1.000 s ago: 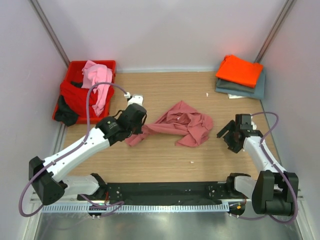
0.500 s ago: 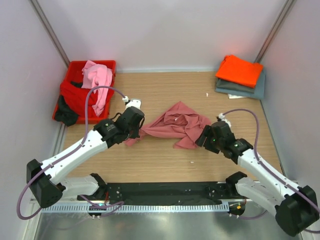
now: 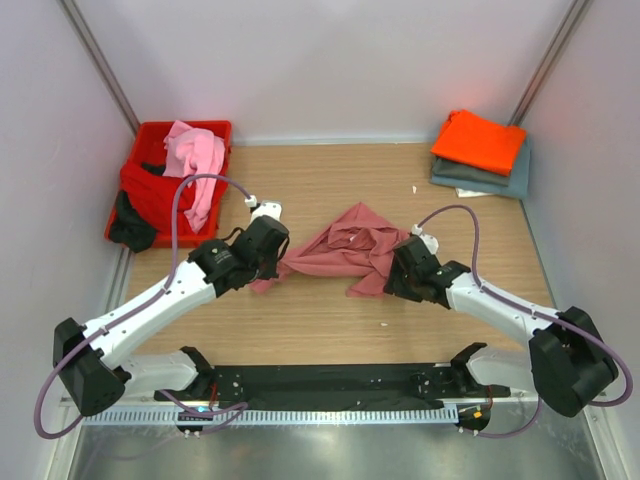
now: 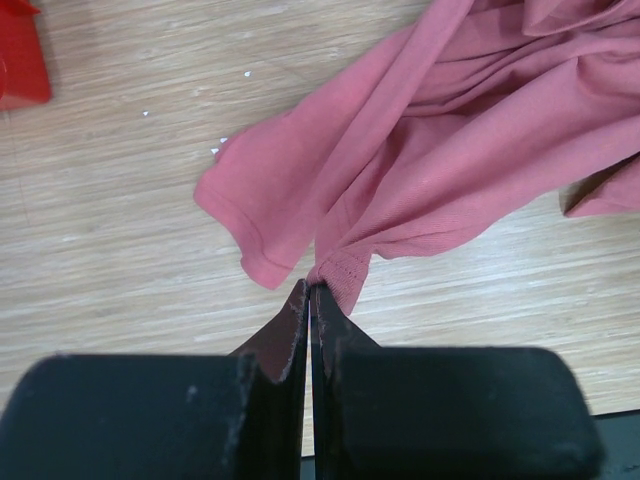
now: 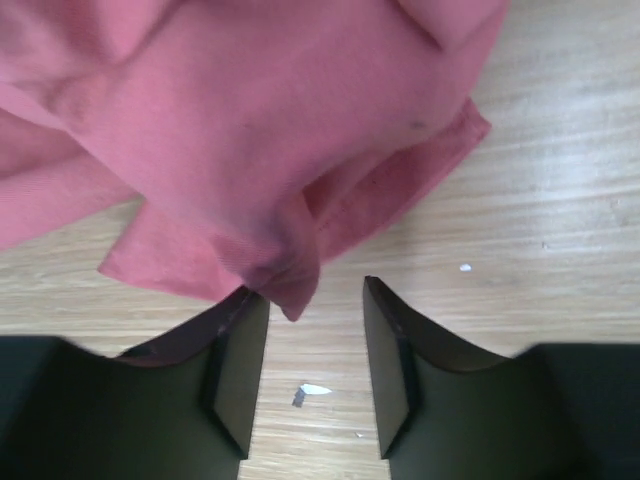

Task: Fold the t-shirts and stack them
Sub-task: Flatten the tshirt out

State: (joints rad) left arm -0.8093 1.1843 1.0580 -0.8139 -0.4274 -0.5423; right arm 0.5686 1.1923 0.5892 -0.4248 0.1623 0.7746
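Red plastic crate (image 3: 148,128) (far left corner), wooden table (image 3: 320,320), white scrap (image 3: 414,188)

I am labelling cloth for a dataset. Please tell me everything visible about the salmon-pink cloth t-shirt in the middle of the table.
The dusty salmon-pink cloth t-shirt is plain, soft knit with stitched hems. It lies crumpled and unfolded in the middle of the wooden table. The left gripper is shut on a hem at its left end. The right gripper stands open around a fold at its right end, not yet pinching it.

Matt soft cloth salmon-pink t-shirt (image 3: 350,245) on smooth wood-grain table (image 3: 330,170); red plastic crate (image 3: 150,130)
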